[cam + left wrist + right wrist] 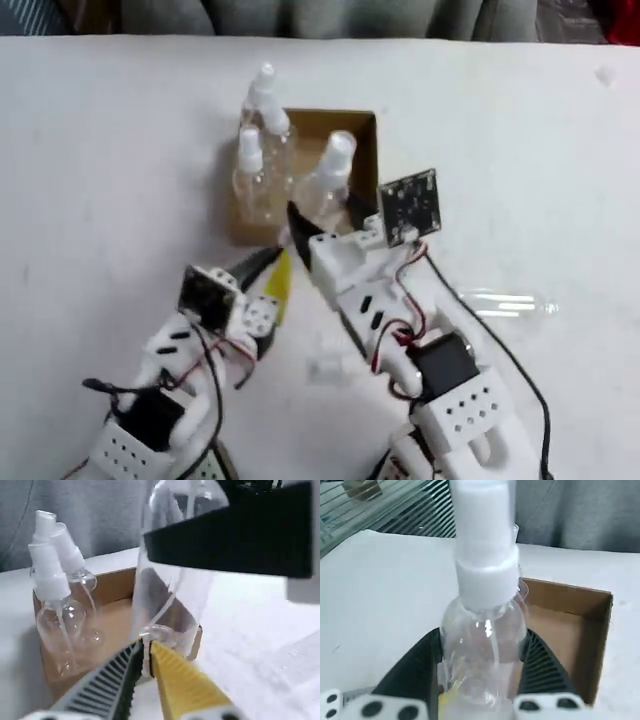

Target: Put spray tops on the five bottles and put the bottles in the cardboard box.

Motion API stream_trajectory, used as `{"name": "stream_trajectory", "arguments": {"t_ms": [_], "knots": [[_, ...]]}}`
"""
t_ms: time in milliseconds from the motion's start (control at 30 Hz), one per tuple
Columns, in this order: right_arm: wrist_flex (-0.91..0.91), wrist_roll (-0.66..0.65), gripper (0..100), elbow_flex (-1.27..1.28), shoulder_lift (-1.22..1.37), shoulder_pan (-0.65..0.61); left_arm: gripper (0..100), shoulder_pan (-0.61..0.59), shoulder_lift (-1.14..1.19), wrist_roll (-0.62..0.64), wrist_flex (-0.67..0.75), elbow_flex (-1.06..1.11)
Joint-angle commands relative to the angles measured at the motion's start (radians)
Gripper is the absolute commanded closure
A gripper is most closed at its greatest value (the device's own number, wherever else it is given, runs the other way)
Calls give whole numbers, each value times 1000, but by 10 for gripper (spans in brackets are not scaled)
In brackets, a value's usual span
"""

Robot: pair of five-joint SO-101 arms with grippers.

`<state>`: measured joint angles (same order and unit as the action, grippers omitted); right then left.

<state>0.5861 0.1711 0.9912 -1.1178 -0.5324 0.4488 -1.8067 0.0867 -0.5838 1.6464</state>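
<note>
Pincers first: right pincer (325, 210) is clamped round the belly of a capped bottle (485, 580), long axis upright, right at the near edge of the box (368, 130). So the drop spot looks to be just ahead and down, beside the standing bottles (250, 175) inside. Left pincer (145, 655) looks closed, tips at the bottle's base.

The table (100, 150) has a white, matte top under even, diffuse light. Grey upholstery (350, 18), possibly a sofa, runs along the table's far edge. A slatted, striped surface (30, 15) lies beyond the table's far left corner. A red object (625, 20) sits beyond its far right corner.
</note>
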Motion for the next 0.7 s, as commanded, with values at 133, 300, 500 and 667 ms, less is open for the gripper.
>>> {"name": "stream_trajectory", "arguments": {"t_ms": [133, 300, 500, 667], "knots": [[-174, -15, 983, -57, 56, 130, 978, -171, -21, -11, -140, -12], [-343, -17, 983, -60, 245, 179, 978, -380, -21, -11, -196, -8], [-588, -123, 983, -78, 478, 232, 978, -545, -18, -12, -236, 46], [-608, -120, 983, -215, 677, 268, 978, -593, -16, -11, -269, 46]]}}
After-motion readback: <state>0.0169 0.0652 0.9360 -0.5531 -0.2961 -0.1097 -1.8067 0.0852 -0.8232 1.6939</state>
